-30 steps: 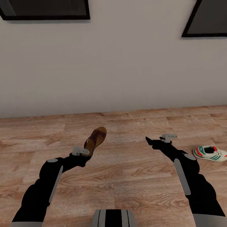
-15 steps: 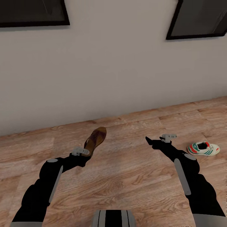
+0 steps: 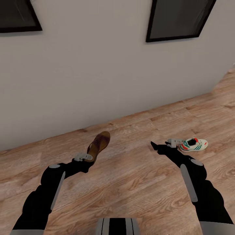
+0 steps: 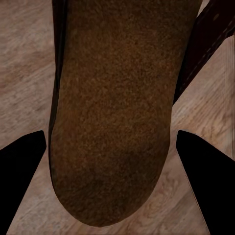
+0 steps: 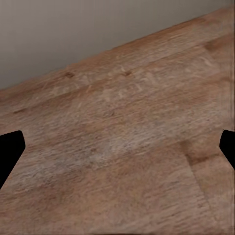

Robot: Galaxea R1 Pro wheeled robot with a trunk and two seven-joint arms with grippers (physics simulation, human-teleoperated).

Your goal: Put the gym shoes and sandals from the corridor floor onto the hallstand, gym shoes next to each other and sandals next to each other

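1. The corridor floor (image 3: pixel 137 182), wood-grain plank, runs up to a plain pale wall (image 3: pixel 98 71) on which two dark framed pictures (image 3: pixel 178 19) hang. The hallstand is not in these views, so nothing can be said of what its shelves hold.
2. Judged from this, the step in hand is carrying: one shoe is off the floor and the robot seems to be travelling or turning to find the rack.
3. A sandal (image 3: pixel 99 145), dark brown with a tan footbed, is held clear of the floor at the end of the left arm. In the left wrist view its footbed (image 4: pixel 112 112) lies between the dark fingertips.
4. The left pincer (image 3: pixel 85 157) has hold of that sandal by one end, its fingers spread only as wide as the sole.
5. The right pincer (image 3: pixel 162 144) carries nothing; in its wrist view the fingertips stand wide apart over bare boards.
6. One gym shoe (image 3: pixel 193 144) lies on the floor just beyond the right pincer.
7. The next move calls for either bringing the rack into view or lowering the free right pincer onto the gym shoe.
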